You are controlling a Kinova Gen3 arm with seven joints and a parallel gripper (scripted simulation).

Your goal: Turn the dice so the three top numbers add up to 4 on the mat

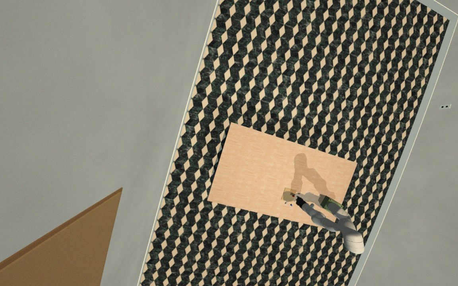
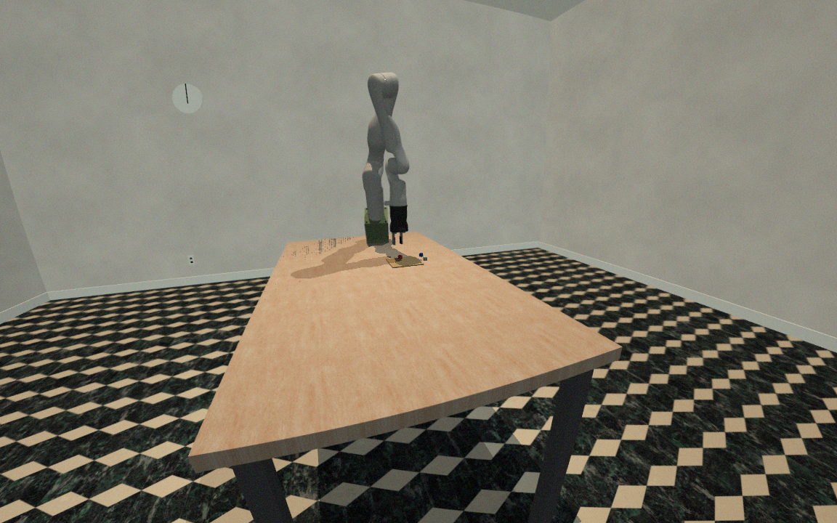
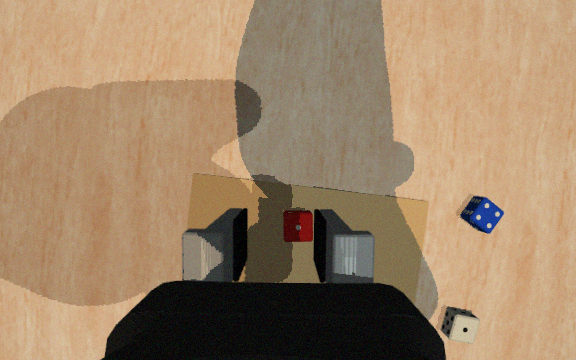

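Observation:
The tan mat [image 1: 287, 189] [image 2: 412, 262] [image 3: 213, 192] lies flat on the table. The red die [image 1: 293, 195] [image 2: 399, 258] [image 3: 298, 226] lies flat on it, one pip on top. The blue die [image 1: 291, 204] [image 2: 421, 254] [image 3: 486, 215] lies off the mat to the right in the wrist view, four pips on top. The white die [image 1: 285, 203] [image 2: 424, 258] [image 3: 463, 328] lies off the mat, lower right in the wrist view, one pip on top. My gripper [image 2: 397, 242] [image 3: 280, 234] is open and empty, above the table. The gripper body hides the mat's near part in the wrist view.
The wooden table [image 1: 248, 163] [image 2: 402, 325] carries the green arm base [image 1: 331, 202] [image 2: 375, 230]. The arm's shadows fall across the table and over much of the mat. The blue and white dice lie near the table's long edge in the top view.

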